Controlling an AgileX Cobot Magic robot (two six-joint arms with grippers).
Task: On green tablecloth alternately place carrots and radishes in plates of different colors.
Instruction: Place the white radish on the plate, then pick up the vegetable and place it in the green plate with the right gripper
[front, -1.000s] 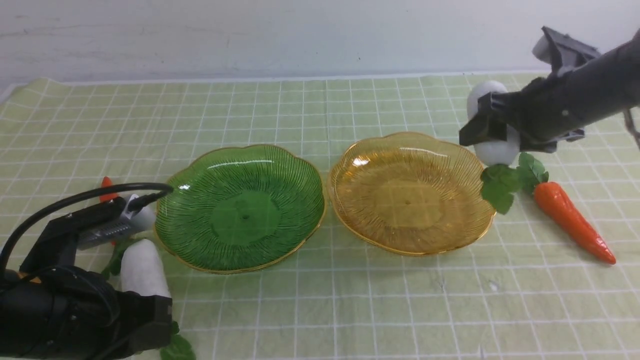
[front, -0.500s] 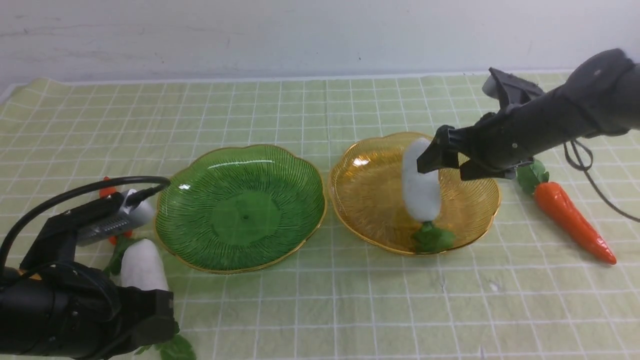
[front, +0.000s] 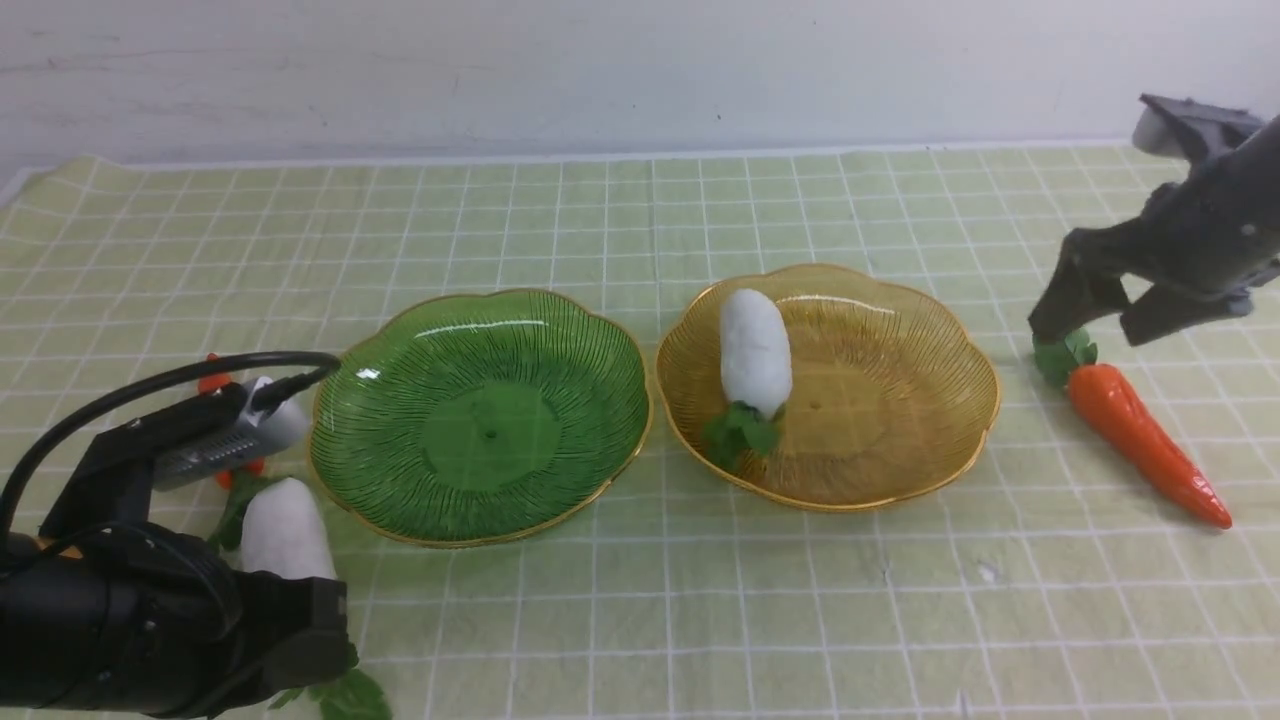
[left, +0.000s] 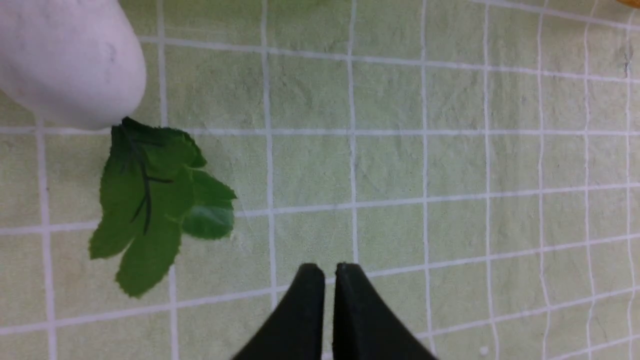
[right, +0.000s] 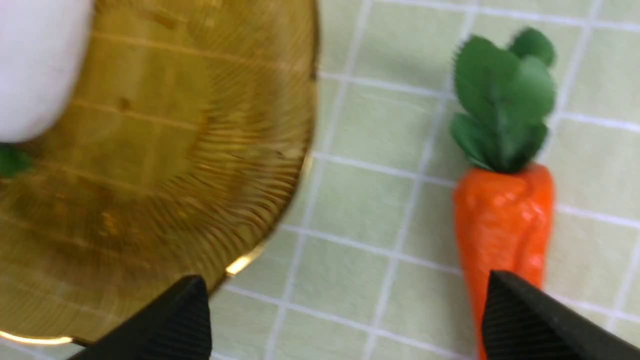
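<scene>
Plain white wall (front: 640, 70) at the back, and the green tablecloth (front: 640, 620) covered the whole table, a bit wrinkly. One radish (front: 755, 350) lay inside the amber plate (front: 900, 420), leaves toward the near rim; the green plate (front: 480, 420) had nothing in it. The second radish (front: 285, 530) sat on the cloth just beside the green plate, near the left gripper (left: 330, 267), whose fingers were pressed together on nothing. The right gripper (front: 1090, 325) hung over the leafy end of the long carrot (front: 1140, 440), fingers spread wide, holding nothing. A short carrot (front: 210, 385) peeked out behind the left arm. These looked like light, hard toys. The long carrot's glossy, so probably slippery; I'd pinch its thick orange shoulder, not the floppy leaves. Couldn't spot any brand or writing anywhere.
</scene>
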